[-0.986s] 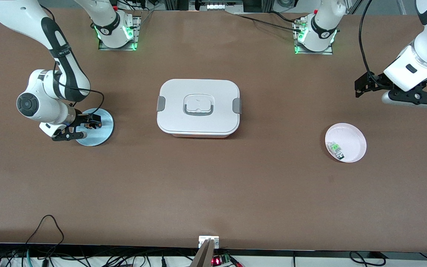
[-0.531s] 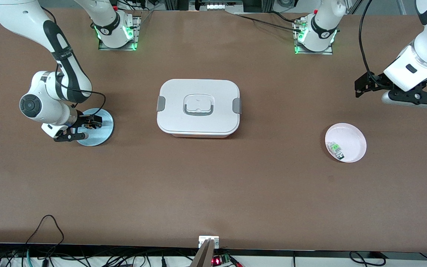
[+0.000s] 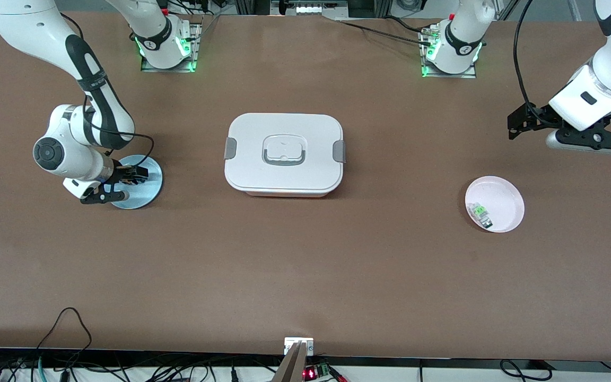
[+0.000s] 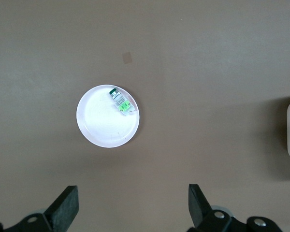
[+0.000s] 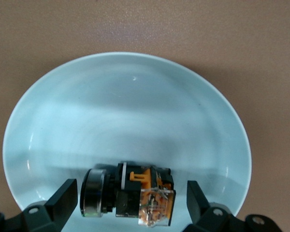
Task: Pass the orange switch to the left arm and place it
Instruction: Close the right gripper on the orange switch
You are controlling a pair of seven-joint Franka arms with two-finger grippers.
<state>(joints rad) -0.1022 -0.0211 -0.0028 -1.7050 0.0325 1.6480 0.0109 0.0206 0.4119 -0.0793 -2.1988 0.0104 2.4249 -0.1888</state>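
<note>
The orange switch (image 5: 128,195), black with orange and clear parts, lies in the light blue plate (image 5: 125,111) at the right arm's end of the table. My right gripper (image 5: 129,203) is open low over the plate (image 3: 149,185), one finger on each side of the switch, not closed on it. In the front view the right gripper (image 3: 133,174) hides the switch. My left gripper (image 4: 133,205) is open and empty, held high above the table at the left arm's end (image 3: 520,123). The white lidded box (image 3: 284,154) stands mid-table between the two plates.
A pink plate (image 3: 502,199) holding a green-and-clear component (image 3: 479,213) sits near the left arm's end, also in the left wrist view (image 4: 101,123). The arm bases stand at the table's edge farthest from the front camera. Cables lie along the edge nearest the front camera.
The right arm has shifted slightly, its wrist moving down a little, with the gripper staying over the blue plate. The left arm has not moved.
</note>
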